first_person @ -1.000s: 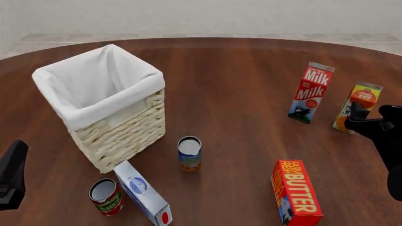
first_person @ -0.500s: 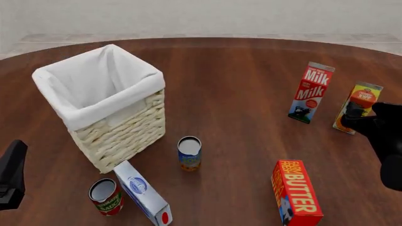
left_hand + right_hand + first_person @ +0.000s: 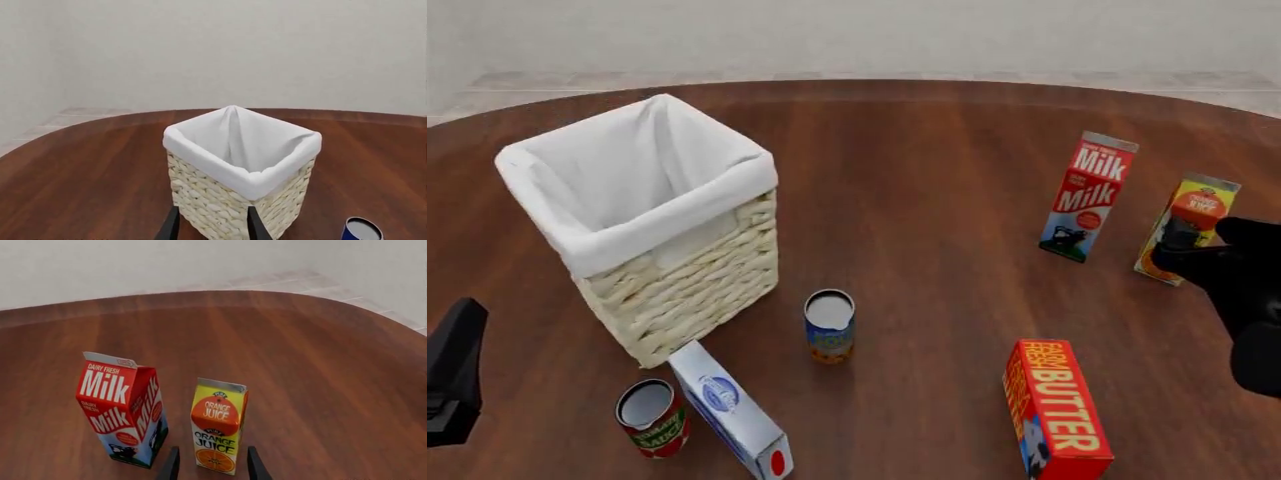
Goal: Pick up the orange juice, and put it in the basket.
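The orange juice (image 3: 1197,205) is a yellow-green gable-top carton standing upright at the far right of the table. It also shows in the right wrist view (image 3: 218,425). My right gripper (image 3: 1177,243) is open just in front of it and covers its lower part in the front view. In the right wrist view the gripper (image 3: 213,452) has one finger to each side of the carton's base, not closed on it. The basket (image 3: 654,245), pale wicker with a white liner, stands at the left. My left gripper (image 3: 451,375) is open and empty near the front left edge, facing the basket (image 3: 240,175).
A red-and-white milk carton (image 3: 1088,195) stands just left of the juice, close beside it in the right wrist view (image 3: 123,415). A butter box (image 3: 1054,410), a can (image 3: 829,325), a red-green can (image 3: 650,418) and a white-blue box (image 3: 731,412) lie in front.
My right gripper has moved forward to the orange juice carton, and its fingers now overlap the carton's lower part. The left arm has not moved.
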`<act>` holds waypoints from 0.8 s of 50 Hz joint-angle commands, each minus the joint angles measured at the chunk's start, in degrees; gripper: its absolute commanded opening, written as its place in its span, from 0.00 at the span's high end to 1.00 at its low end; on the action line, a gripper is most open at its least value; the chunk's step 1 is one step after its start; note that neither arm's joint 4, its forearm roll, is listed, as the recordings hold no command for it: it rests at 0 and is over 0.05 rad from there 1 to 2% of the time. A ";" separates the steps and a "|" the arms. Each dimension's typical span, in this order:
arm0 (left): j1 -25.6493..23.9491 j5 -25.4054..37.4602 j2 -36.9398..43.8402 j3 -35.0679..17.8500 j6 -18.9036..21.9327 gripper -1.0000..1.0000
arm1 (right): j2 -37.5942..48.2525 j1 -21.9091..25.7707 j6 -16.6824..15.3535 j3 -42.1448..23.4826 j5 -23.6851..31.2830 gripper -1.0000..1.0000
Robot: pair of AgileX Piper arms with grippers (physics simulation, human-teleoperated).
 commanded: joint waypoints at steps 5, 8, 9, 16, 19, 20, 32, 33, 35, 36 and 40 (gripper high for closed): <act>-0.16 0.22 0.00 -0.45 -0.20 0.00 | 0.97 -0.60 -0.04 -2.09 1.96 0.00; -0.16 0.23 0.00 -0.55 -0.19 0.00 | 1.84 -0.59 0.13 -2.95 2.35 0.00; -0.16 0.23 0.00 -0.55 -0.19 0.00 | 1.84 -0.59 0.13 -2.95 2.36 0.00; -0.17 0.36 0.00 -0.82 -0.19 0.00 | 3.48 -0.51 0.08 -4.37 2.80 0.00; -0.17 0.31 0.00 -0.87 -0.09 0.00 | 3.77 -0.75 0.14 -4.54 2.73 0.00; -0.17 0.31 0.00 -0.87 -0.09 0.00 | 3.77 -0.75 0.14 -4.54 2.73 0.00; 0.00 0.27 0.00 -0.94 -0.22 0.00 | 6.86 -0.28 0.14 -6.87 3.36 0.00; 0.00 0.32 -0.01 -1.10 -0.29 0.00 | 6.81 -0.12 0.26 -7.05 3.60 0.00; -0.06 0.44 -0.01 -1.15 -0.30 0.00 | 6.97 -0.04 0.12 -7.52 4.05 0.00; -0.03 0.43 -0.01 -1.14 -0.20 0.00 | 7.01 -0.09 0.07 -7.64 4.18 0.00; -0.03 0.54 -0.01 -1.25 -0.26 0.00 | 7.80 -0.05 0.32 -8.17 4.21 0.00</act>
